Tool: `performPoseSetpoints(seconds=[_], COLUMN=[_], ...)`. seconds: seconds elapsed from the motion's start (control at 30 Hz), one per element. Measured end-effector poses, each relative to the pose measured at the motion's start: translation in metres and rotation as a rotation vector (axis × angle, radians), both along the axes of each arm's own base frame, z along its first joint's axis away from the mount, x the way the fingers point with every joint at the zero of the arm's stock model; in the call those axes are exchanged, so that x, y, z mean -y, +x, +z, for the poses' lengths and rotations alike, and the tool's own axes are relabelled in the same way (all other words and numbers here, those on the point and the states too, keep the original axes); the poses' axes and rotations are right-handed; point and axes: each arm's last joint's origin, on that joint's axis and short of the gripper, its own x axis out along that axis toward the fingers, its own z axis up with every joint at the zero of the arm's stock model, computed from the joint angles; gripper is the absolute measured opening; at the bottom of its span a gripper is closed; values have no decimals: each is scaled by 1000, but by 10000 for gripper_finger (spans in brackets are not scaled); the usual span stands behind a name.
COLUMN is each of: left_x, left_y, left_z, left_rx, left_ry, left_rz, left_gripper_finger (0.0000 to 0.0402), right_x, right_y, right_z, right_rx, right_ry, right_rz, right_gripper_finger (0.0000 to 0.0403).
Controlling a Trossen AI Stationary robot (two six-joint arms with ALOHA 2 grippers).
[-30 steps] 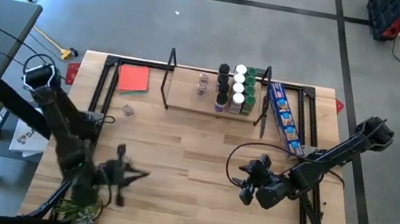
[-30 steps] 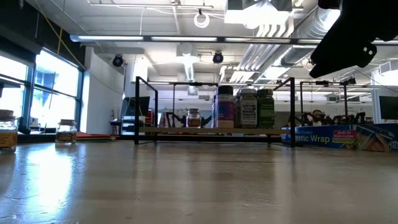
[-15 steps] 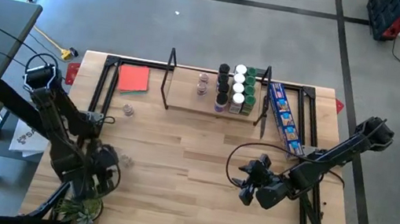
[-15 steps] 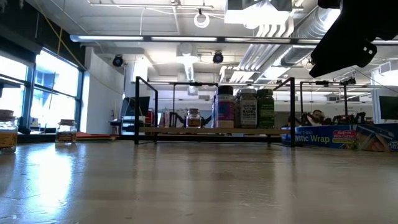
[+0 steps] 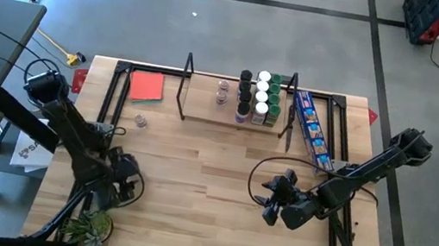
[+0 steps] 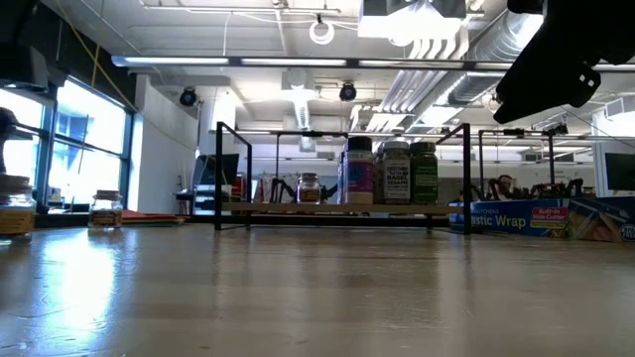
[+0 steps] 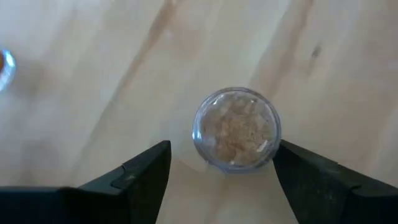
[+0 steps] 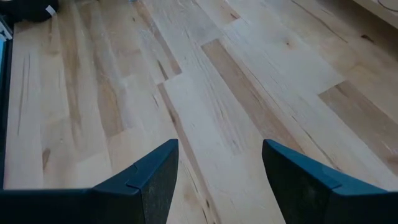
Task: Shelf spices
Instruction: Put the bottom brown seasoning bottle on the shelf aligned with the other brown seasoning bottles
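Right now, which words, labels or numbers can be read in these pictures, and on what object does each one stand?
"stic Wrap": on the side of the long blue box, low view; its start is cut off.
Labels on the spice jars on the shelf: too small to read.
Nothing else is readable.

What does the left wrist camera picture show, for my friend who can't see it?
A small clear-topped spice jar, seen from above, stands on the wooden table. It sits between the left gripper's two dark open fingers, close by one of them.
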Motion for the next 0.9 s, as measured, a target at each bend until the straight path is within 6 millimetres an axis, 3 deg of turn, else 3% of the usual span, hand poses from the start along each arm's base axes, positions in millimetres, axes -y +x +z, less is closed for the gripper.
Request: performPoseSetpoints(seconds=[0.17, 0.5, 0.6, 0.73, 0.9], left_x=[-6, -10, -10, -23, -72], left_y=[6, 28, 50, 94, 158], left_z=[-7, -5, 16, 58, 101], left_rx=[34, 74, 113, 208, 313], left_ry=[40, 1, -17, 36, 129], left_rz=[-49, -74, -75, -114, -158], left_gripper_finger=[261, 173, 173, 173, 173], right_x=[0, 0, 0, 2, 8], right_y=[0, 0, 0, 2, 5], right_z=[0, 0, 0, 0, 0], right_rx=[1, 1, 0, -3, -1], right_ry=[3, 3, -1, -13, -13], right_rz=[-3, -3, 1, 1, -24], right_gripper_finger=[227, 227, 227, 227, 227])
